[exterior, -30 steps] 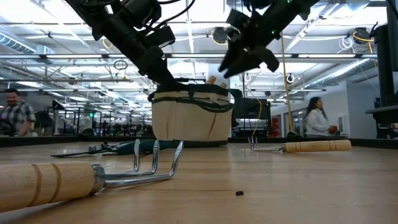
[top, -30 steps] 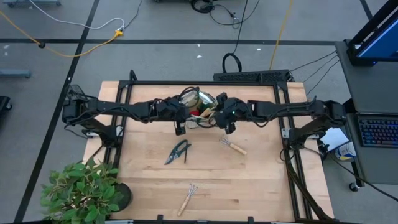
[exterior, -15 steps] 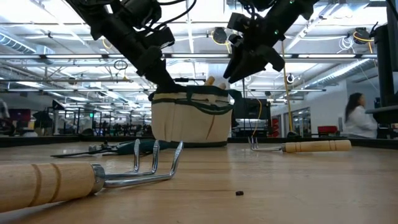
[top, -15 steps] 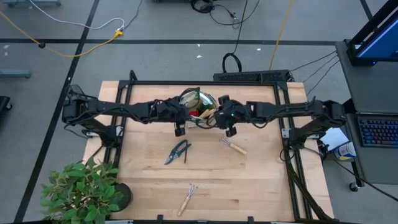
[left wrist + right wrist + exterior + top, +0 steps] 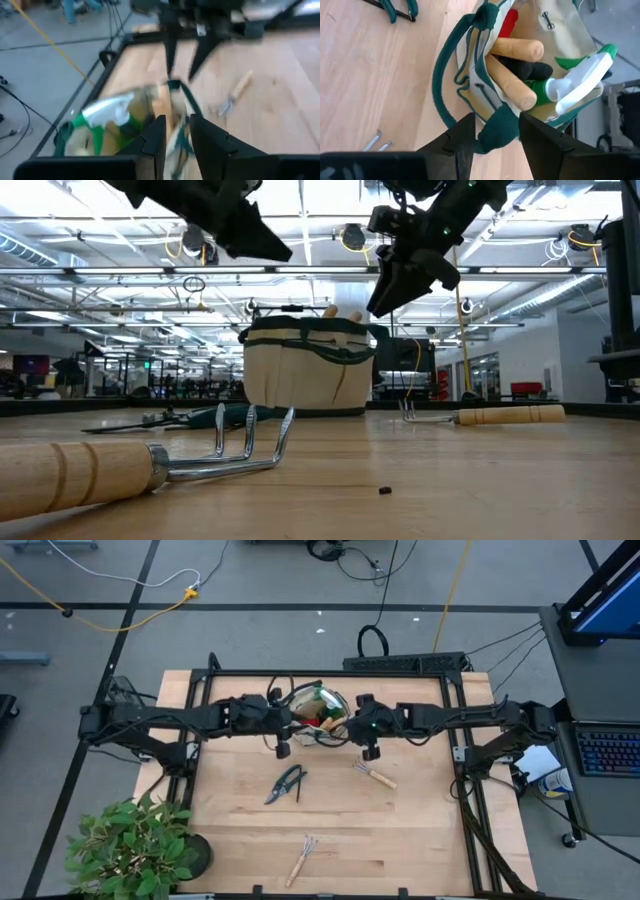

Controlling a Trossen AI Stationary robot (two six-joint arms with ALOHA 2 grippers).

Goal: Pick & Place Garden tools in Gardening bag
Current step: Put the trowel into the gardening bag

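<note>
the round beige fabric gardening bag with dark green trim and loop handles stands at the far middle of the pale wooden table, between the two arms. in the right wrist view it holds two light wooden tool handles, a green spray bottle with a white top, a strip of red glove and something black beneath them. no brand, label or writing can be read on the bag or on any tool.

the left gripper hangs above the table just beside the bag's left edge; in its wrist view the two dark fingers stand a narrow gap apart with nothing between them, the bag and bottle blurred below. the right gripper hangs just beside the bag's right edge; its fingers are parted to a moderate width over a thick green loop handle of the bag, and whether they touch it i cannot tell.

three tools lie on the table outside the bag: dark pruning shears with green grips in front of the bag, a small metal rake with a wooden handle below the right gripper, and a second wooden-handled hand rake near the front edge, which fills the foreground of the low view. a leafy green potted plant sits at the front left corner.
</note>
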